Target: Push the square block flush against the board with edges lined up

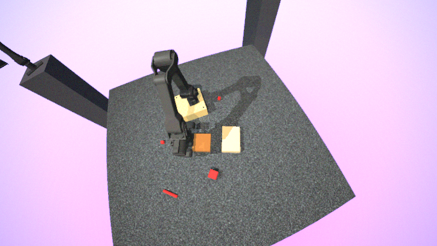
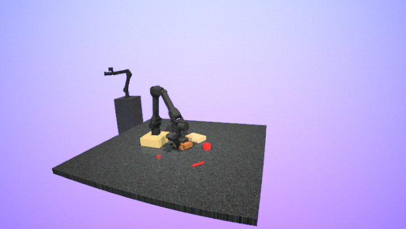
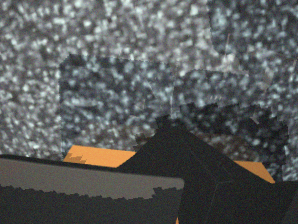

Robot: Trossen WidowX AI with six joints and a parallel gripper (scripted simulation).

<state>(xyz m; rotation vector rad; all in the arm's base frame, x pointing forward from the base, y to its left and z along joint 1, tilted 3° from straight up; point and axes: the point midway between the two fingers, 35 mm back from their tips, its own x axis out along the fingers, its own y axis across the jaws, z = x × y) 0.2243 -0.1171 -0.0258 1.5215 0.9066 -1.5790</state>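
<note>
The orange square block (image 1: 202, 142) (image 2: 186, 146) (image 3: 100, 156) lies flat on the dark table. The cream board (image 1: 230, 139) (image 2: 195, 137) lies flat to its right, with a narrow strip of bare table between them. Their sides look about parallel. My gripper (image 1: 190, 148) (image 2: 175, 146) (image 3: 170, 135) is shut and empty, low at the table and right at the block's left side, the side away from the board. In the wrist view the dark fingers cover most of the block, so I cannot tell whether they touch it.
A red cube (image 1: 213, 173) (image 2: 206, 146) and a red stick (image 1: 169, 193) (image 2: 198, 163) lie in front of the block. Small red bits (image 1: 162, 141) (image 1: 218, 97) lie near the arm. The arm stands on a cream base (image 1: 192, 107) (image 2: 153, 139). Dark pillars (image 1: 61, 88) (image 1: 259, 21) stand off the table.
</note>
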